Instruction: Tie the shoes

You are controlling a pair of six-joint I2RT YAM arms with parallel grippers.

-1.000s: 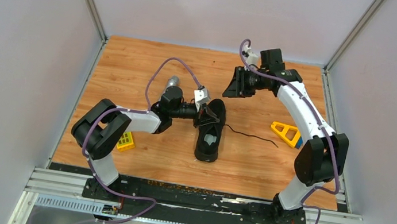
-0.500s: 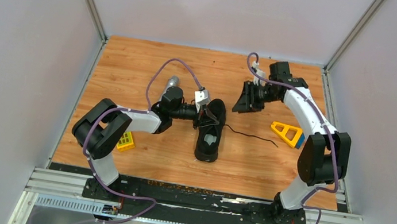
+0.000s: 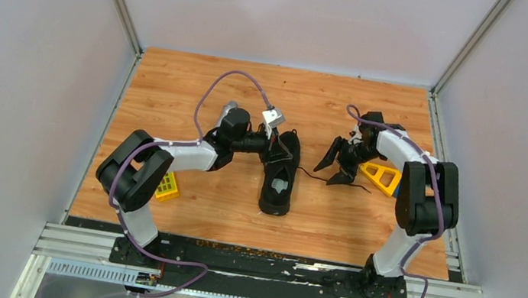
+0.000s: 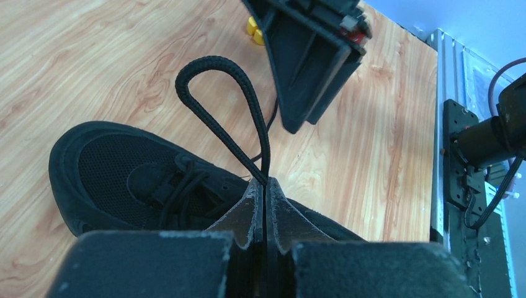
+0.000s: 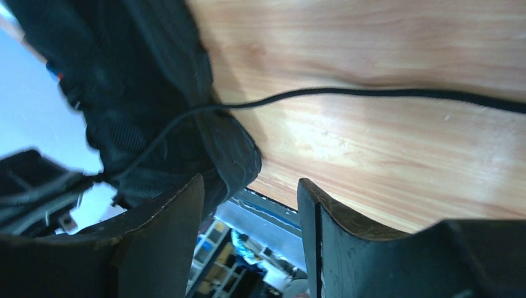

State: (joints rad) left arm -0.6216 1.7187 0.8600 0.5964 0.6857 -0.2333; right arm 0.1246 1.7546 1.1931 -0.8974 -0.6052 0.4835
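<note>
The black shoe lies mid-table, toe pointing to the far side. My left gripper is over its laces, shut on a black lace loop that stands up from the pinched fingertips; the shoe's toe lies to their left. The other lace end trails right across the wood. My right gripper hangs low just right of the shoe, over that loose lace, jaws open with nothing between them. The right wrist view shows the shoe and the lace beyond the open gripper.
A yellow triangular piece with a blue end lies beside the right wrist. A small yellow block sits by the left arm's elbow. A silver microphone peeks out behind the left forearm. Grey walls enclose the table.
The right arm has swung down from the back of the table to just right of the shoe, and its jaws have widened. The left gripper shifted slightly away, still pinching the lace.
</note>
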